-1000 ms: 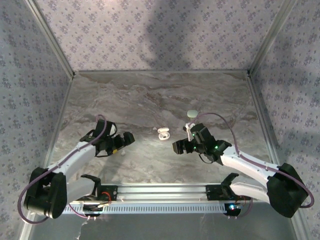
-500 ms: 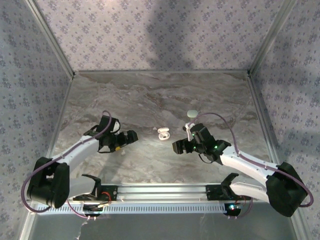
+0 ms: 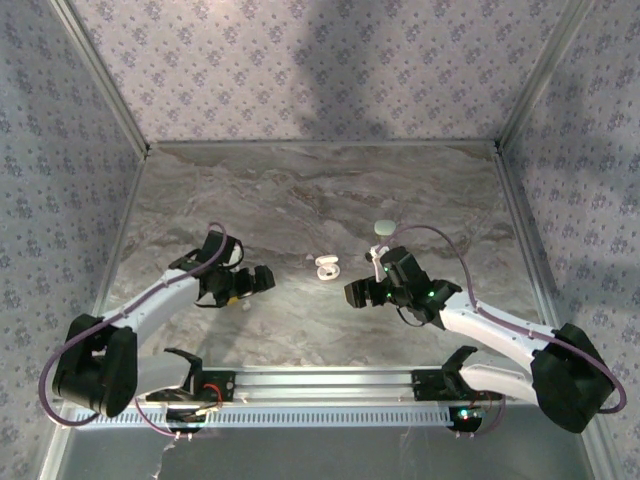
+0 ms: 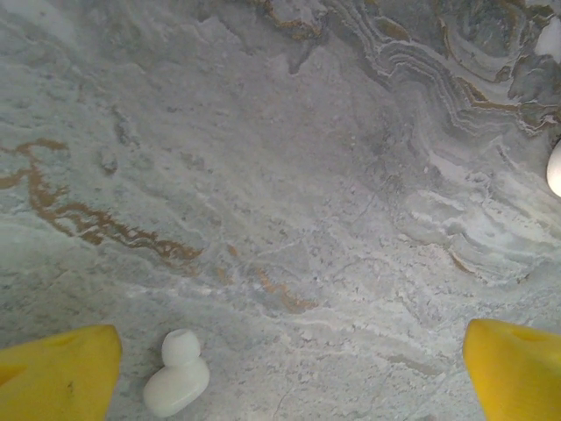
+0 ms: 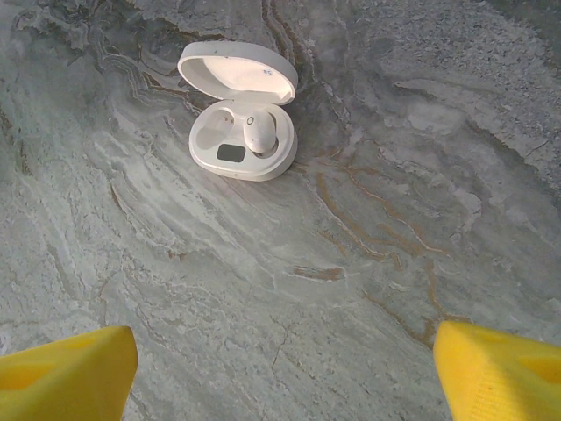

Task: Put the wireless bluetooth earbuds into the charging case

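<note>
Lower left, L wrist view: earbud [image 4: 176, 386] now between spread jaws of L gripper [image 4: 287, 373] after arm shift; R gripper [image 5: 285, 368], also spread, idle below case [image 5: 238, 110]; grasp likely next.

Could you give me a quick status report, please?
Left gripper open over loose earbud. Right gripper open, empty. Charging case open, one earbud seated. Path clear.

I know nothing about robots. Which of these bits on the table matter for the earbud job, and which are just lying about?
Belongs to the job:
open charging case, one slot empty
earbud seated in its other slot
loose earbud lying on the table

Just lying about:
pale oval pebble, set apart beyond the case
</note>
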You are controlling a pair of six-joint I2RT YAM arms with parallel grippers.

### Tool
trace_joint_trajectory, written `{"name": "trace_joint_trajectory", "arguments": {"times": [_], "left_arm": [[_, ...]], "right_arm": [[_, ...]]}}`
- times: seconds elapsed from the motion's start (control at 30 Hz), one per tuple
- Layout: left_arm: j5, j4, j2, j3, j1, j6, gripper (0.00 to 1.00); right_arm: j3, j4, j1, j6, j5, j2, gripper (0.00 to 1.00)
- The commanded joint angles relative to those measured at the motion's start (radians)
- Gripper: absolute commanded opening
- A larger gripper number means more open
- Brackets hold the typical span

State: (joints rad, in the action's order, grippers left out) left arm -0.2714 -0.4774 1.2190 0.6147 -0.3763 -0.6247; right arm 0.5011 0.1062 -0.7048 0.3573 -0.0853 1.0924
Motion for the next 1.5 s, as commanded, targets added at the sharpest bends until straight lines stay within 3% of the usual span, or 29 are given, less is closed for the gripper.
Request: {"name": "trace_joint_trajectory", "arguments": {"times": [0.0, 0.4, 0.87, 1.2, 1.47], "left_arm": [[0.028, -0.062, 0.002, 0.037, -0.007, 0.030, 1.00], [0.006, -0.030, 0.149, 0.095, -0.079, 0.045, 1.00], [-0.073, 0.020, 0.172, 0.112, -0.116, 0.036, 1.00], [0.070, -0.033, -0.011, 0.097, -0.098, -0.021, 1.00], [0.080, -0.077, -0.255, -0.045, -0.081, -0.203, 1.00]], "right_arm": [[-0.003, -0.005, 0.001, -0.011, 0.000, 0.004, 0.89], [-0.001, 0.001, -0.002, -0.012, 0.010, 0.007, 0.89], [0.002, 0.005, -0.005, -0.015, 0.019, 0.011, 0.89], [0.001, 0.012, -0.009, -0.017, 0.025, -0.002, 0.90], [-0.004, 0.016, -0.008, -0.014, 0.035, -0.019, 0.90]]}}
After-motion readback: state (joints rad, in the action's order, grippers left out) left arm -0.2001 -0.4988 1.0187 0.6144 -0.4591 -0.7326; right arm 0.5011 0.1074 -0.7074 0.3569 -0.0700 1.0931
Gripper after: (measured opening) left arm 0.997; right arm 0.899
